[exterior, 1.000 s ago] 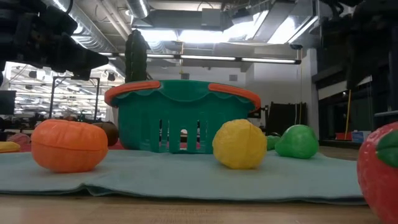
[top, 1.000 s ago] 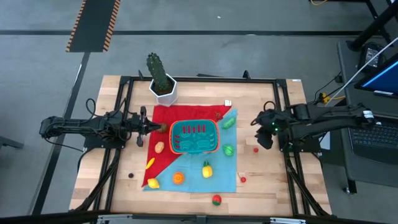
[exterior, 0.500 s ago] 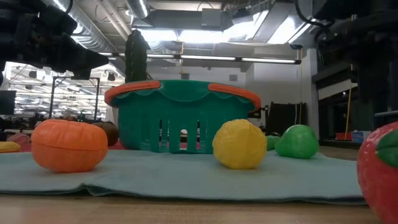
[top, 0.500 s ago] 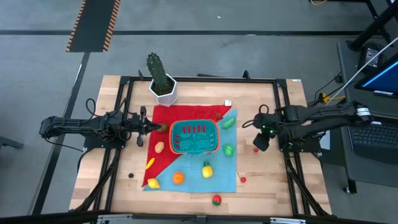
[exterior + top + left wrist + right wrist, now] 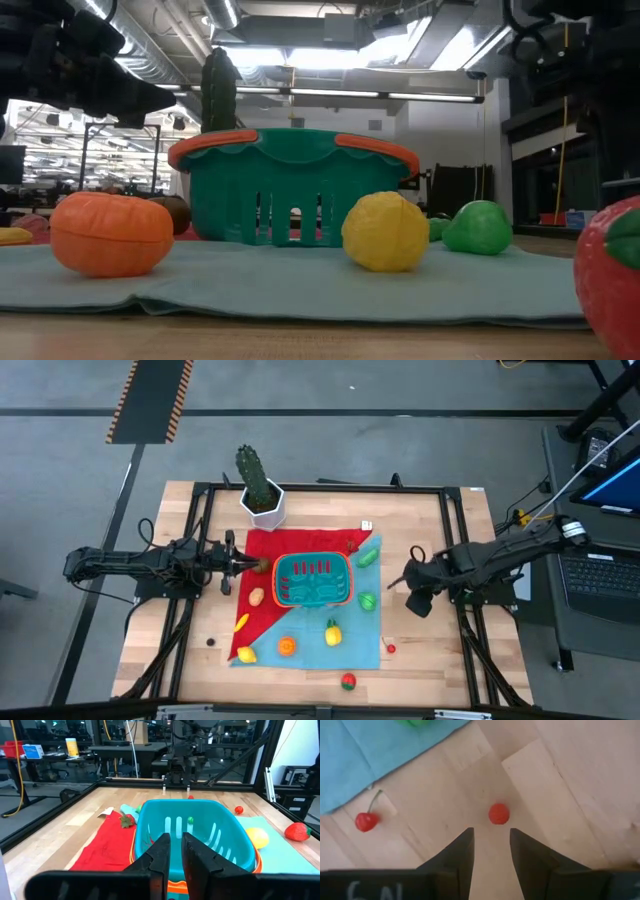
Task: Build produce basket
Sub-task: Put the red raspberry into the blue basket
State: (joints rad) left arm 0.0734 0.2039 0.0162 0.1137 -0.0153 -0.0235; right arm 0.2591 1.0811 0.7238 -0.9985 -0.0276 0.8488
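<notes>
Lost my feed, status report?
Right claw open above small red round toy. Left claw by teal plastic basket, nearly shut. Nothing in the way.

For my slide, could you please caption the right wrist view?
Right gripper open above a small red ball on bare wood, a cherry nearby.

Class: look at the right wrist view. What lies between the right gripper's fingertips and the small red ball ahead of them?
Nothing: in the right wrist view only bare wooden table lies between the right gripper and the small red ball.

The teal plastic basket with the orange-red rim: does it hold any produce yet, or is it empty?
Empty, it seems: the teal plastic basket shows only its slotted floor from above, and the left wrist view shows no produce inside.
</notes>
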